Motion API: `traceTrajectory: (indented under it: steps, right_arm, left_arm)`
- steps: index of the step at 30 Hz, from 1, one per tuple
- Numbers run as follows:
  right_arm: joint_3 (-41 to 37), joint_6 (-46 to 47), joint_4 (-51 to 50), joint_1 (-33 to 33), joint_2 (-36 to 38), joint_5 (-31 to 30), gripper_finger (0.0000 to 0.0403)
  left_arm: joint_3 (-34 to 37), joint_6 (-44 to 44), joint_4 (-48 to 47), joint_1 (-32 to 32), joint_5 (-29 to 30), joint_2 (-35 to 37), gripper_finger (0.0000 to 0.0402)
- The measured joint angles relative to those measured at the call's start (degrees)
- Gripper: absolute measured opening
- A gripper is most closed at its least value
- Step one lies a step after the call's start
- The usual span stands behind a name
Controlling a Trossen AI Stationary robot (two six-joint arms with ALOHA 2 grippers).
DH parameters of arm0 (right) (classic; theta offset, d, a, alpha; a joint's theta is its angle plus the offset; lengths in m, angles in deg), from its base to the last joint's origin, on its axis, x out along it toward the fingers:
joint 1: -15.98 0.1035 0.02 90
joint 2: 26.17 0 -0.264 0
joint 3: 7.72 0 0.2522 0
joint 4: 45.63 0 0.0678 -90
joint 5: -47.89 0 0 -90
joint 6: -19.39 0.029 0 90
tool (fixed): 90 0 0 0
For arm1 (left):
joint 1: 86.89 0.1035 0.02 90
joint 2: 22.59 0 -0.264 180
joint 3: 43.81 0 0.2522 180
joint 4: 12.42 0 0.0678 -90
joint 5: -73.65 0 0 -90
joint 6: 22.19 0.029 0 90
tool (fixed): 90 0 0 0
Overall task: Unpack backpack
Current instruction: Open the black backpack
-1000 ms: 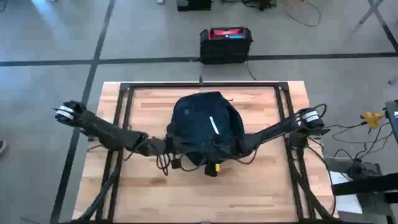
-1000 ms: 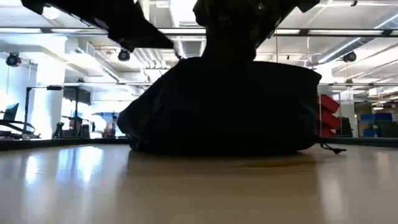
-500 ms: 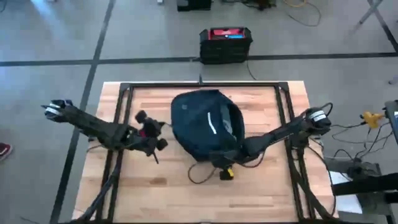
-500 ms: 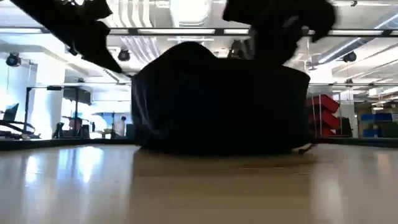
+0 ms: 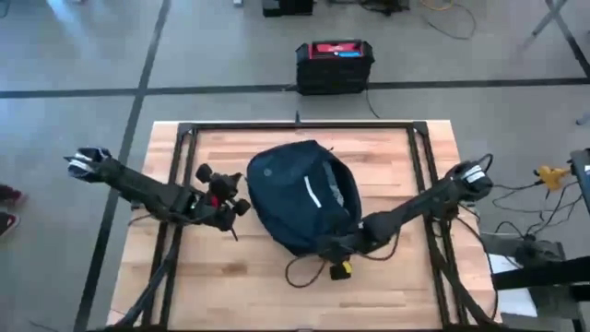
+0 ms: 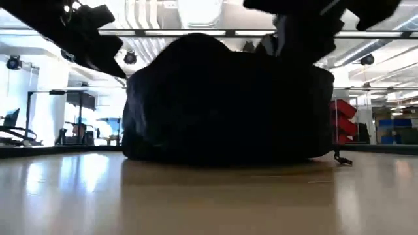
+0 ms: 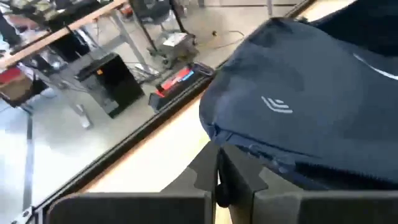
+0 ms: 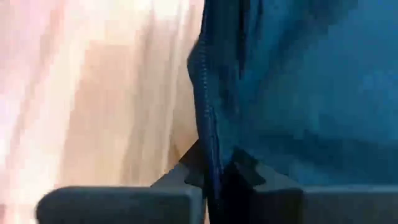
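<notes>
Backpack (image 5: 300, 195) mid table; R gripper (image 8: 214, 177) at its 5 o'clock edge, pinching fabric seam; L gripper (image 7: 217, 180) at 9 o'clock, fingers together, empty

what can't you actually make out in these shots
- What is inside the backpack: high view shows only its outer fabric; low view shows only a dark silhouette.
- Right gripper contact: right wrist view shows the jaws shut on a backpack edge, too blurred to tell zipper pull from fabric.
- Left gripper: left wrist view shows shut, empty jaws beside the backpack.
- Black box: contents too small.
</notes>
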Motion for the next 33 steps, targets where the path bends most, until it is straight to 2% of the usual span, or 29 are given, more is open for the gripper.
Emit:
traceTrajectory:
  steps: [4,6,10,12,16,19,23,29,33]
  right_arm:
    - [0.0,-0.7,0.6,-0.5,0.0,-0.3,0.0092]
    - [0.0,-0.7,0.7,-0.7,0.0,-0.7,0.0114]
    - [0.0,-0.7,2.4,-0.9,0.0,-0.9,0.0145]
    - [0.0,-0.9,4.4,-0.9,0.0,-1.1,0.0155]
    - [0.0,-2.2,8.6,-1.4,0.0,-1.1,0.0165]
    - [0.0,-2.7,9.3,-1.8,0.0,-1.2,0.0167]
    - [0.0,-3.4,9.4,-2.7,0.0,-1.2,0.0167]
    - [0.0,-4.0,9.4,-3.6,0.0,-1.2,0.0167]
    - [0.0,-4.6,9.4,-3.5,0.0,-1.2,0.0167]
  left_arm:
    - [-0.1,6.6,5.2,-0.1,-6.7,-1.0,0.0063]
    - [-1.3,10.5,6.5,-0.1,-13.4,-1.3,0.0097]
    - [-4.5,15.6,6.5,-0.6,-31.8,-1.3,0.0168]
    - [-6.5,16.7,6.5,-1.5,-36.1,-1.2,0.0199]
    - [-9.3,20.4,8.2,-4.7,-34.0,-1.2,0.0242]
    - [-8.7,26.6,15.8,-7.7,-33.1,-2.4,0.0258]
    - [-7.4,32.2,25.6,-9.7,-34.9,-7.2,0.0262]
    - [-7.4,36.3,37.1,-9.3,-35.9,-17.5,0.0259]
    - [-9.1,36.7,38.7,-8.2,-36.5,-21.7,0.0259]
